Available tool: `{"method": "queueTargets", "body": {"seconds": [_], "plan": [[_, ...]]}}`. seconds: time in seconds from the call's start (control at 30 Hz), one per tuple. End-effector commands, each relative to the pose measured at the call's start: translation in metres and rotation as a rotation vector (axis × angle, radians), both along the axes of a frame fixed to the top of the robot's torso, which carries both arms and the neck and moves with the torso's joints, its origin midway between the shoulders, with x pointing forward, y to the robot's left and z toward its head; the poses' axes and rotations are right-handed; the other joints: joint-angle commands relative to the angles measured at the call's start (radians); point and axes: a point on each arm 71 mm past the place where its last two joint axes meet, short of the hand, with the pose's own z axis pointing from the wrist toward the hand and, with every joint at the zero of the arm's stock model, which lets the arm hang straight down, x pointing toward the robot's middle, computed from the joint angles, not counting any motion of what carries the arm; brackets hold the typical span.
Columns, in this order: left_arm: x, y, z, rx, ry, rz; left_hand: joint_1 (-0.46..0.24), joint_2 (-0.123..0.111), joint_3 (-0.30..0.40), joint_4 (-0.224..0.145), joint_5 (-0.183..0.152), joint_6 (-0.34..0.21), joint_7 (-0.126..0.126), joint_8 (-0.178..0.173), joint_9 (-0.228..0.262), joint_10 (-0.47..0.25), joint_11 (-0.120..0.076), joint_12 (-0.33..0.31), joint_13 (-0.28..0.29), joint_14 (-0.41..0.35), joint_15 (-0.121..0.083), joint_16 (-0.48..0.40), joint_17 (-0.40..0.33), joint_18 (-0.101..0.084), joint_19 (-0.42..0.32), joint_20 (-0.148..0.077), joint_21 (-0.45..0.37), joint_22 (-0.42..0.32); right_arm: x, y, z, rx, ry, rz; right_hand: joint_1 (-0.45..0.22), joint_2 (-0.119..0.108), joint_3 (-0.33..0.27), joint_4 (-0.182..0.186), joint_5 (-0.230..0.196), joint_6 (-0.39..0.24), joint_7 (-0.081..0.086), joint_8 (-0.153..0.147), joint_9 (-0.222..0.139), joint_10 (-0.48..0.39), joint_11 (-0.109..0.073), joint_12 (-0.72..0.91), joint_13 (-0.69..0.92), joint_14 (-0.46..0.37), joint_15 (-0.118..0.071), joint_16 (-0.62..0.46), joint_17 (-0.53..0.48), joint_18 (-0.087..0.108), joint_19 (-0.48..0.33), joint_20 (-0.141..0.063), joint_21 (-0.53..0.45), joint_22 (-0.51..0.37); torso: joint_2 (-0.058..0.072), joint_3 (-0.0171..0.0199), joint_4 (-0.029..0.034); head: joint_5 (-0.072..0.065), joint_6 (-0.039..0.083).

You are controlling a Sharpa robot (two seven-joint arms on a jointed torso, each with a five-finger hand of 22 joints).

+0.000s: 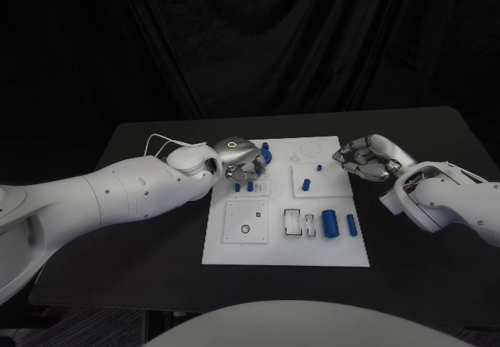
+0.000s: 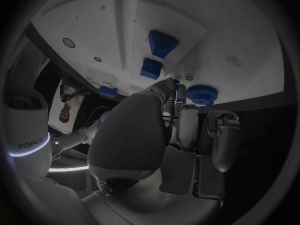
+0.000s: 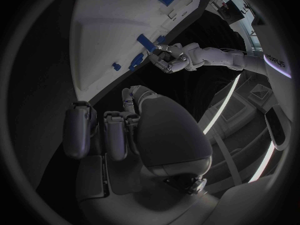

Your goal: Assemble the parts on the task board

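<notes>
No legible writing on task board (image 1: 287, 238) or parts (image 1: 329, 223).

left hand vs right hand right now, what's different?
The left hand hangs over the task board, fingers down among the blue parts at its far left; the right hand sits beside the board's right edge, off it. Whether the left hand grips a part is unclear; the right hand's fingers curl on nothing. Both are silver, on white arms.
</notes>
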Motion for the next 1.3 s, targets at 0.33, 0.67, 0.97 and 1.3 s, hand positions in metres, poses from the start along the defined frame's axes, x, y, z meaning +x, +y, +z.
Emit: {"method": "queueTargets", "body": {"seconds": [0.33, 0.67, 0.97, 1.3], "plan": [[-0.009, 0.026, 0.033, -0.115, -0.128, 0.025, -0.005, 0.002, -0.003, -0.008, 0.004, 0.012, 0.001, 0.0, -0.004, 0.015, -0.002, -0.015, -0.015, -0.011, 0.004, -0.023, -0.034, -0.006, 0.104, 0.027, -0.003, 0.263, -0.002, -0.005, -0.003, -0.007, 0.019, -0.015, 0.01, 0.002, 0.006, 0.001, 0.003, -0.009, 0.001, 0.005, 0.001, 0.088, 0.005, -0.006, 0.248, 0.089, 0.008, -0.004, 0.224, 0.002, 0.002, 0.006, -0.008, 0.188, -0.002, -0.0003, 0.0049, -0.003, 0.0], [-0.015, 0.042, 0.031, -0.076, -0.078, 0.059, -0.012, 0.002, -0.005, -0.007, 0.0, 0.014, 0.002, -0.002, -0.006, 0.02, -0.001, -0.022, -0.022, -0.025, 0.006, -0.038, -0.056, -0.006, 0.104, 0.04, -0.003, 0.263, -0.004, -0.006, -0.006, -0.008, 0.031, -0.015, 0.01, 0.002, 0.006, 0.001, 0.003, -0.009, 0.001, 0.005, 0.002, 0.087, 0.005, -0.007, 0.247, 0.089, 0.008, -0.006, 0.222, 0.002, 0.001, 0.006, -0.009, 0.188, -0.002, 0.0009, 0.0103, 0.0, 0.0], [-0.013, 0.047, 0.022, -0.035, -0.042, 0.078, -0.013, 0.003, -0.005, -0.007, -0.002, 0.015, 0.002, -0.003, -0.006, 0.024, -0.001, -0.023, -0.024, -0.029, 0.007, -0.042, -0.062, -0.006, 0.104, 0.044, -0.003, 0.263, -0.005, -0.006, -0.007, -0.007, 0.035, -0.014, 0.01, 0.002, 0.006, 0.001, 0.003, -0.009, 0.001, 0.005, 0.002, 0.087, 0.005, -0.007, 0.247, 0.089, 0.008, -0.006, 0.222, 0.002, 0.001, 0.006, -0.009, 0.188, -0.002, -0.0013, 0.0156, -0.006, 0.0], [-0.008, 0.042, 0.014, -0.017, -0.029, 0.083, -0.013, 0.003, -0.005, -0.009, -0.004, 0.014, 0.003, -0.005, -0.007, 0.03, -0.001, -0.022, -0.025, -0.03, 0.008, -0.044, -0.064, -0.006, 0.104, 0.048, -0.003, 0.263, -0.006, -0.006, -0.007, -0.006, 0.032, -0.014, 0.01, 0.003, 0.007, 0.001, 0.003, -0.009, 0.001, 0.006, 0.002, 0.085, 0.005, -0.008, 0.245, 0.088, 0.008, -0.007, 0.221, 0.003, 0.0, 0.006, -0.012, 0.187, -0.001, -0.0001, 0.0107, -0.003, 0.0]]}}
